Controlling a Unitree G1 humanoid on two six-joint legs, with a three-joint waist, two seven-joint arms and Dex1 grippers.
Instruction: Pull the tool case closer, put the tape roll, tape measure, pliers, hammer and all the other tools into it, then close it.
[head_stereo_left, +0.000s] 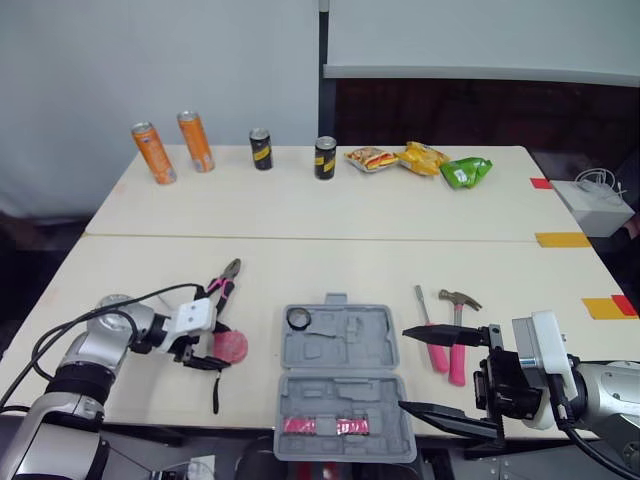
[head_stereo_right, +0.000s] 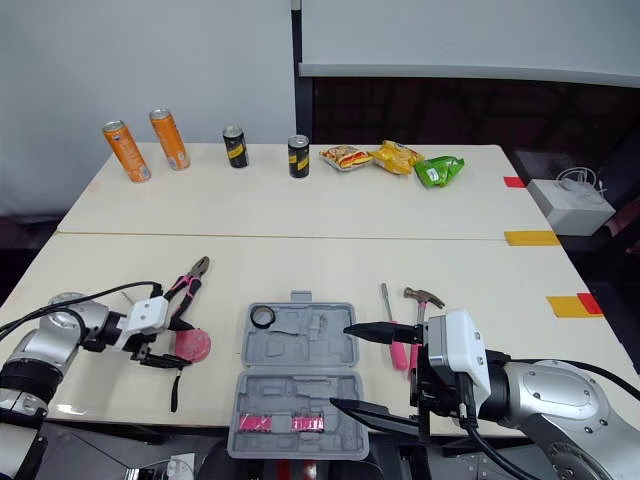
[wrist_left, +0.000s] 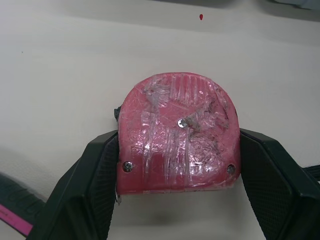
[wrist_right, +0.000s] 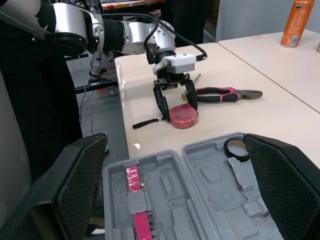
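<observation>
1. At lower left of the head view, the left gripper (wrist_left: 178, 150) presses its two black fingers (wrist_left: 95, 185) against opposite sides of the red, rounded plastic tape measure (head_stereo_left: 229, 346). The tape measure sits low at the cream table (head_stereo_left: 300, 200), with its black strap trailing toward the bottom edge.
2. Just above that in the frame, the pink-and-black-handled pliers (head_stereo_left: 224, 280) lie on the table with nothing holding them.
3. Toward lower centre, the grey moulded plastic tool case (head_stereo_left: 345, 345) lies open flat at the near table edge. The black tape roll (head_stereo_left: 298, 319) sits in the upper left pocket of its upper half, and a pink strip of bits (head_stereo_left: 325, 426) lies in the lower half.
4. At lower right, the right gripper (head_stereo_left: 404, 368) is spread wide and holds nothing, its fingertips over the case's right side.
5. Right of the case, the pink-handled hammer (head_stereo_left: 457, 365) and a slim pink-handled tool (head_stereo_left: 422, 305) lie side by side on the table.
6. My reading is that the case is already drawn close and the tape roll packed. The tape measure is the step in hand. The pliers, hammer and slim tool remain to be packed, then the case closed.
</observation>
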